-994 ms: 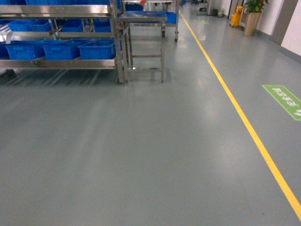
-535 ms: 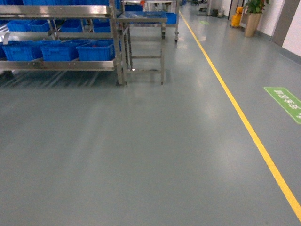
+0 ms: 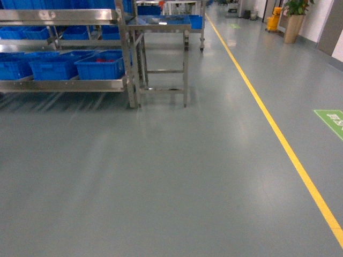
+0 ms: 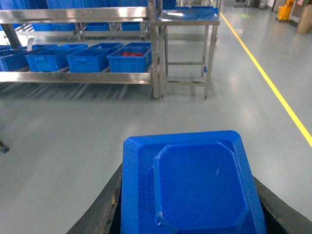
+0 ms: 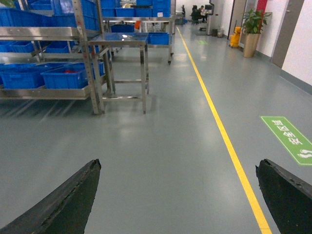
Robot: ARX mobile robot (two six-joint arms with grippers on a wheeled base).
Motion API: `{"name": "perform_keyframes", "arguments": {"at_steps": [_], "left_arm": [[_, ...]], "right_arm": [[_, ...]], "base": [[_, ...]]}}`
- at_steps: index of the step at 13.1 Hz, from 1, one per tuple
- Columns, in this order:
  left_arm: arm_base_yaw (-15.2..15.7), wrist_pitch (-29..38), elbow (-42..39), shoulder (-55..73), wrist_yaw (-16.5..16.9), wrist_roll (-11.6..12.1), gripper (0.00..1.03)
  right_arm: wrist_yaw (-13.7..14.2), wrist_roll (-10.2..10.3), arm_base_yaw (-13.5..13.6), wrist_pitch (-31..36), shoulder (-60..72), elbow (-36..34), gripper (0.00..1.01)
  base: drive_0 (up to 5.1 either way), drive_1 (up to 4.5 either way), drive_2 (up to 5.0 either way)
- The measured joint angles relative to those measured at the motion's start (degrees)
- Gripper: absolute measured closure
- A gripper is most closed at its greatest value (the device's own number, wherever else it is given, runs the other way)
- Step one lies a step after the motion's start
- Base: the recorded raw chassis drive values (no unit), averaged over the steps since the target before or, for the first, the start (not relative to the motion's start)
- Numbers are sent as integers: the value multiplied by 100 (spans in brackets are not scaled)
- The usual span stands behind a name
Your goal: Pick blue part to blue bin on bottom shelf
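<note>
grey floor (image 3: 161, 176) ahead in the head view, with yellow line (image 3: 278, 139) running down the right side and green sign (image 3: 332, 120) beyond it. steel rack (image 3: 64, 51) at upper left, bottom shelf (image 3: 64, 84) carrying a row of blue bins (image 3: 99, 65) – red bits visible inside the rightmost one. small steel table (image 3: 161, 24) just right of the rack, touching or nearly so; cannot tell which. no arm visible in this view.

left wrist view: blue part (image 4: 192, 185) filling the lower frame, a flat tray-like piece with chamfered corners and a raised centre panel, sitting between the two dark fingers (image 4: 97, 214) of left gripper (image 4: 190, 214). fingers pressed against both sides of the part – clenched on it. part well apart from the rack, up over open floor. same bottom shelf (image 4: 78, 77) and bins (image 4: 127, 58) seen far ahead, table (image 4: 187, 17) to their right.

right wrist view: right gripper (image 5: 180, 204) released, two dark fingers (image 5: 63, 200) spread wide at the lower corners with bare floor between. rack (image 5: 44, 34), bins (image 5: 66, 78) and table (image 5: 119, 39) at left, yellow line (image 5: 219, 126) down the middle, green sign (image 5: 290, 139) at right, potted plant (image 5: 252, 31) and seated people (image 5: 197, 12) far off.
</note>
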Motion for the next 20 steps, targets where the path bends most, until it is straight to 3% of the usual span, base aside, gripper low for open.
{"name": "perform_keyframes", "arguments": {"at_steps": [20], "left_arm": [[2,-17,-2,2,-4,0,59]], "right_arm": [[4,0,0,-17,0,0,3]], "base": [[5,437,-427]]}}
